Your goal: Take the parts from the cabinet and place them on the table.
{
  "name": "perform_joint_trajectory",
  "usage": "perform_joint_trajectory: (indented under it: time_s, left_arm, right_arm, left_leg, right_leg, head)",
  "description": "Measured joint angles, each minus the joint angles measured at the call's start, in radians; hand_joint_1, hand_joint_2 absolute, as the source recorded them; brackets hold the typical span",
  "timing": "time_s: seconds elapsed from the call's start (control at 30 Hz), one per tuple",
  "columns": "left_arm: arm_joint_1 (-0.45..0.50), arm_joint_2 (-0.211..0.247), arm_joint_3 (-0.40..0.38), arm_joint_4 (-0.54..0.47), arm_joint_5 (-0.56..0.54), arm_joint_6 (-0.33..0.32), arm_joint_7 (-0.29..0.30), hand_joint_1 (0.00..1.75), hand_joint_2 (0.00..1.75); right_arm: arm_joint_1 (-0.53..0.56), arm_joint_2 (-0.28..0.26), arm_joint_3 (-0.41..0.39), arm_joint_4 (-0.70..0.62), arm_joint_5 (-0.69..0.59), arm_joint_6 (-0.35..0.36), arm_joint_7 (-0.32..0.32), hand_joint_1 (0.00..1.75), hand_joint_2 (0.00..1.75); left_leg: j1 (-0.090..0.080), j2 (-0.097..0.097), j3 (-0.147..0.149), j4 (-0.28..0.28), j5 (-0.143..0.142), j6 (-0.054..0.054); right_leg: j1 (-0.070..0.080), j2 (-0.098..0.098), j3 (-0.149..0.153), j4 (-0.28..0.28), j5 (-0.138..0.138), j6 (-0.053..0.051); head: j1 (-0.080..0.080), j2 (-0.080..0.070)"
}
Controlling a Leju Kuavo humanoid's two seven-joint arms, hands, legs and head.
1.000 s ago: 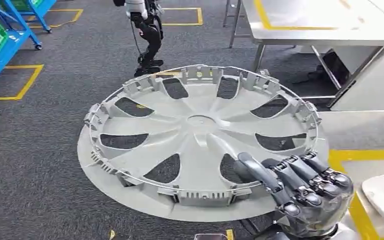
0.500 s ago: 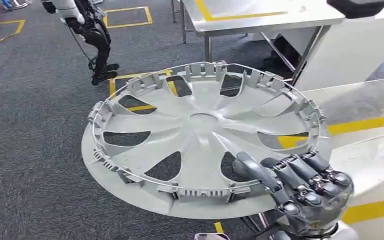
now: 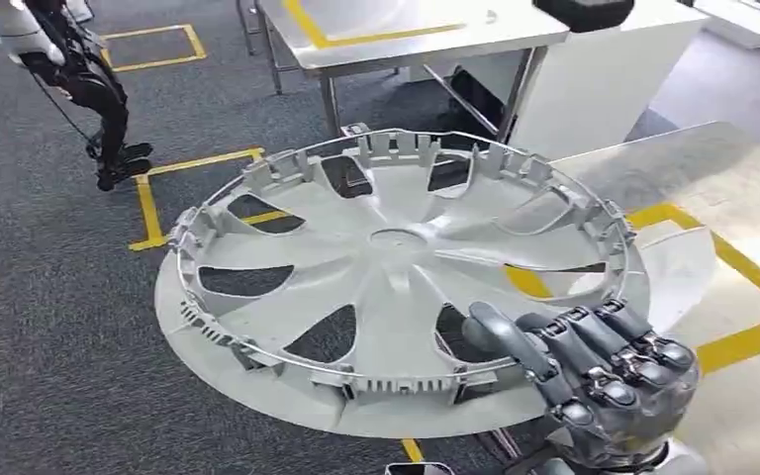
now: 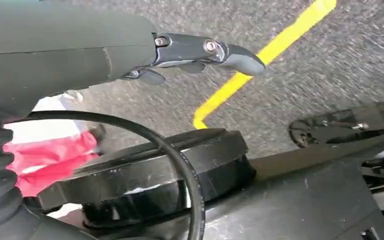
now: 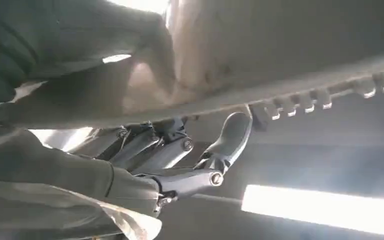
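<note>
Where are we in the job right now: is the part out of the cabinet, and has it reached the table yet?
Done: the round silver plastic wheel cover is out of the cabinet. In hand: the right hand grips its near rim, carrying it flat above the grey carpet. The left hand holds nothing. Left: setting it down; a steel table stands ahead and a white surface with yellow tape lies to the right.

head view: high, looking down over the wheel cover [image 3: 396, 282]. right wrist view: close beneath its rim. left wrist view: facing the carpet [image 4: 330, 65].
</note>
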Motion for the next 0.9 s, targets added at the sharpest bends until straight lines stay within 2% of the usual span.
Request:
perform_joint_trajectory:
  time_s: [0.03,0.07,0.1,0.13,0.17,0.2,0.23,0.27,0.3,0.33,0.4,0.43,0.47,0.5,0.53,0.57,0.6,0.63,0.73,0.77,0.8,0.83,0.9]
  left_arm:
    - [0.000,0.002,0.002,0.000,0.001,-0.007,0.003,0.00,1.75]
    - [0.000,0.005,0.003,0.000,0.002,-0.010,0.006,0.00,1.75]
    - [0.000,0.008,0.005,0.000,0.002,-0.011,0.008,0.00,1.75]
    - [0.000,0.010,0.006,0.000,0.002,-0.011,0.009,0.00,1.75]
    - [0.000,0.011,0.007,0.000,0.002,-0.010,0.009,0.00,1.75]
    - [0.001,0.011,0.007,0.000,0.002,-0.010,0.010,0.00,1.75]
    - [0.001,0.011,0.008,0.000,0.002,-0.009,0.009,0.00,1.75]
    - [0.002,0.013,0.008,0.000,0.002,-0.007,0.009,0.00,1.75]
    - [0.004,0.016,0.009,0.000,0.002,-0.006,0.009,0.00,1.75]
    - [0.005,0.016,0.010,0.000,0.002,-0.004,0.008,0.00,1.75]
    - [0.004,0.016,0.011,0.000,0.002,-0.004,0.005,0.00,1.75]
    - [0.005,0.015,0.011,0.000,0.001,-0.004,0.002,0.00,1.75]
    - [0.004,0.014,0.011,0.000,0.001,-0.004,0.000,0.00,1.75]
    - [0.004,0.014,0.011,0.000,0.001,-0.004,-0.002,0.00,1.75]
    - [0.002,0.014,0.012,0.000,0.001,-0.005,-0.005,0.00,1.75]
    - [-0.003,0.014,0.013,0.000,0.002,-0.007,-0.008,0.00,1.75]
    - [-0.006,0.014,0.013,0.000,0.002,-0.007,-0.011,0.00,1.75]
    - [-0.007,0.013,0.013,0.000,0.001,-0.009,-0.015,0.00,1.75]
    - [-0.003,0.013,0.013,0.000,-0.001,-0.011,-0.018,0.00,1.75]
    - [0.000,0.013,0.013,0.000,-0.002,-0.011,-0.019,0.00,1.75]
    - [0.005,0.013,0.013,0.000,-0.002,-0.011,-0.019,0.00,1.75]
    - [0.008,0.012,0.013,0.000,-0.002,-0.013,-0.024,0.00,1.75]
    - [0.005,0.010,0.013,0.000,-0.002,-0.016,-0.028,0.00,1.75]
  right_arm:
    - [-0.003,-0.003,0.004,0.003,0.000,0.000,0.002,1.75,1.75]
    - [-0.003,-0.004,0.006,0.004,0.000,0.000,0.005,1.75,1.75]
    - [-0.004,-0.006,0.008,0.006,-0.001,0.000,0.007,1.75,1.75]
    - [-0.004,-0.006,0.009,0.008,-0.002,0.000,0.008,1.75,1.75]
    - [-0.003,-0.007,0.010,0.008,-0.003,0.000,0.009,1.75,1.75]
    - [-0.004,-0.008,0.011,0.008,-0.003,0.000,0.009,1.75,1.75]
    - [-0.005,-0.009,0.011,0.008,-0.003,0.000,0.009,1.75,1.75]
    - [-0.007,-0.010,0.011,0.009,-0.003,0.000,0.009,1.75,1.75]
    - [-0.010,-0.010,0.011,0.009,-0.003,0.000,0.009,1.75,1.75]
    - [-0.008,-0.010,0.012,0.009,-0.003,0.000,0.008,1.75,1.75]
    - [-0.007,-0.010,0.012,0.009,-0.004,0.000,0.008,1.75,1.75]
    - [-0.007,-0.010,0.012,0.009,-0.004,0.000,0.008,1.75,1.75]
    - [-0.007,-0.010,0.013,0.009,-0.004,0.000,0.008,1.75,1.75]
    - [-0.008,-0.010,0.013,0.009,-0.004,0.000,0.007,1.75,1.75]
    - [-0.009,-0.010,0.013,0.009,-0.004,0.000,0.006,1.75,1.75]
    - [-0.009,-0.010,0.012,0.010,-0.004,0.000,0.006,1.75,1.75]
    - [-0.010,-0.010,0.013,0.011,-0.004,0.000,0.006,1.75,1.75]
    - [-0.010,-0.010,0.013,0.011,-0.004,0.000,0.006,1.75,1.75]
    - [-0.010,-0.010,0.013,0.011,-0.004,0.000,0.006,1.75,1.75]
    - [-0.010,-0.010,0.013,0.011,-0.005,0.000,0.006,1.75,1.75]
    - [-0.010,-0.010,0.013,0.011,-0.005,0.000,0.006,1.75,1.75]
    - [-0.013,-0.010,0.013,0.013,-0.005,0.000,0.006,1.75,1.75]
    - [-0.012,-0.010,0.013,0.013,-0.006,0.000,0.006,1.75,1.75]
  left_leg:
    - [-0.001,0.015,0.000,0.001,-0.001,0.001]
    - [-0.002,0.030,0.000,0.001,-0.001,0.001]
    - [-0.002,0.047,0.000,0.001,-0.003,0.001]
    - [-0.001,0.060,0.002,0.001,-0.004,0.000]
    - [-0.001,0.073,0.003,0.002,-0.006,-0.002]
    - [0.000,0.084,0.006,0.004,-0.010,-0.007]
    - [0.001,0.093,0.009,0.008,-0.015,-0.012]
    - [-0.005,0.102,0.011,0.011,-0.021,-0.021]
    - [-0.011,0.111,0.009,0.021,-0.028,-0.027]
    - [-0.013,0.120,0.011,0.019,-0.028,-0.028]
    - [-0.009,0.141,0.020,0.017,-0.030,-0.032]
    - [-0.007,0.141,0.021,0.020,-0.041,-0.040]
    - [-0.003,0.086,0.015,0.047,-0.065,-0.044]
    - [-0.001,0.054,-0.011,0.108,-0.102,-0.044]
    - [-0.001,0.037,-0.045,0.191,-0.142,-0.044]
    - [-0.002,0.030,-0.082,0.277,-0.174,-0.043]
    - [-0.003,0.027,-0.108,0.335,-0.185,-0.040]
    - [-0.005,0.026,-0.108,0.335,-0.168,-0.035]
    - [-0.007,0.015,-0.058,0.204,-0.070,-0.021]
    - [-0.008,-0.001,-0.033,0.138,-0.032,-0.017]
    - [-0.008,-0.049,-0.008,0.074,-0.011,-0.014]
    - [-0.006,-0.069,-0.008,0.057,-0.013,-0.014]
    - [-0.010,-0.051,-0.001,0.035,-0.030,-0.011]
  right_leg:
    - [-0.002,-0.015,-0.037,0.078,-0.034,0.003]
    - [-0.005,-0.021,-0.071,0.150,-0.060,0.008]
    - [-0.008,-0.022,-0.093,0.195,-0.068,0.013]
    - [-0.012,-0.026,-0.086,0.183,-0.049,0.016]
    - [-0.016,-0.032,-0.055,0.125,-0.012,0.019]
    - [-0.019,-0.044,-0.008,0.040,0.029,0.021]
    - [-0.020,-0.074,0.043,-0.048,0.064,0.024]
    - [-0.010,-0.125,0.067,-0.091,0.041,0.026]
    - [-0.010,-0.116,0.075,-0.100,0.048,0.006]
    - [-0.009,-0.103,0.072,-0.096,0.047,-0.003]
    - [-0.006,-0.079,0.069,-0.093,0.046,-0.012]
    - [-0.011,-0.068,0.072,-0.098,0.050,-0.022]
    - [-0.011,-0.057,0.072,-0.098,0.051,-0.027]
    - [-0.011,-0.047,0.072,-0.098,0.051,-0.032]
    - [-0.010,-0.036,0.071,-0.098,0.051,-0.034]
    - [-0.008,-0.024,0.072,-0.098,0.051,-0.037]
    - [-0.005,-0.009,0.072,-0.098,0.052,-0.039]
    - [-0.002,0.006,0.074,-0.098,0.052,-0.039]
    - [0.001,0.041,0.076,-0.098,0.053,-0.040]
    - [0.000,0.051,0.078,-0.098,0.054,-0.039]
    - [-0.002,0.062,0.074,-0.099,0.056,-0.037]
    - [0.001,0.076,0.069,-0.094,0.061,-0.031]
    - [-0.006,0.093,0.050,-0.095,0.070,-0.017]
  head:
    - [0.001,0.000]
    - [0.000,0.000]
    - [0.000,0.000]
    - [0.000,0.000]
    - [0.000,0.000]
    - [0.000,0.000]
    - [0.000,0.000]
    - [0.001,0.000]
    - [0.002,0.000]
    - [-0.003,0.000]
    - [-0.003,0.000]
    - [-0.005,0.000]
    - [-0.008,0.000]
    - [-0.008,0.000]
    - [-0.009,0.000]
    - [-0.009,0.000]
    - [-0.008,0.000]
    - [-0.008,0.000]
    - [-0.008,0.000]
    - [-0.008,0.000]
    - [-0.008,0.000]
    - [-0.008,0.000]
    - [-0.010,0.000]
